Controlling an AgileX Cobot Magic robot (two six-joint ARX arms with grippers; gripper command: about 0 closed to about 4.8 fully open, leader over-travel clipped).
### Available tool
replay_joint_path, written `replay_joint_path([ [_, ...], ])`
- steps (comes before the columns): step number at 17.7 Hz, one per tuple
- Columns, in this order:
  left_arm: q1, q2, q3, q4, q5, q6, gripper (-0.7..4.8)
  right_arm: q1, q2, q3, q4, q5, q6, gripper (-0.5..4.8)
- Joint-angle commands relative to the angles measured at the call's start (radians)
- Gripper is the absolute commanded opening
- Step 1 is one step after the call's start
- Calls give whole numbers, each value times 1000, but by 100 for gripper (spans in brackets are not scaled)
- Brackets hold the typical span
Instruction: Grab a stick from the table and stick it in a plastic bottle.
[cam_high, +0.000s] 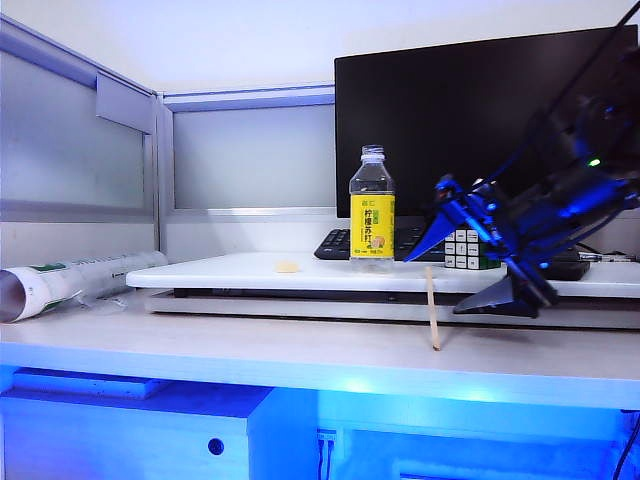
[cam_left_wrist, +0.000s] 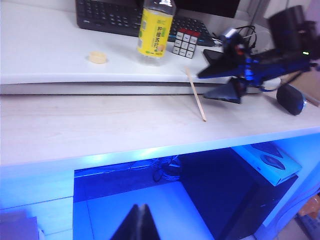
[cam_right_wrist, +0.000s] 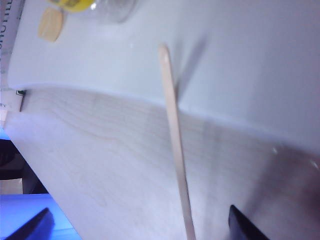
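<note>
The right end effector, jaws spread wide and empty, hangs just beside the thin pale wooden stick, which leans from the pale bench against the raised board. The left end effector, pinched closed, hangs low, well away. A nudge could topple the leaning stick, or a skewed grip could miss the clear yellow-labelled plastic bottle.

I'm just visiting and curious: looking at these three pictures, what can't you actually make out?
- Plastic bottle: its label characters are too small to read in the exterior view; the right wrist view's edge cuts off most of it.
- Stick: its lower end runs off the right wrist view's edge.
- Left hand: only dark, closed fingertips show in the left wrist view.
- Right hand: open but motion-blurred in the exterior view; whether it touches the table is unclear.
</note>
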Motion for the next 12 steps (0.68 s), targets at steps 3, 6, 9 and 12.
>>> replay_joint_path([
  [3,0,0,1,-10,27,0,-5,9,51,43,24,62,0,479],
  [6,0,0,1,-5,35,0,-5,28,106,92,18,69,0,479],
  [9,0,0,1,-5,35,0,-5,28,108,93,18,101,0,295],
  [12,0,0,1,-5,35,0,-5,28,112,93,26,110,-1,1],
])
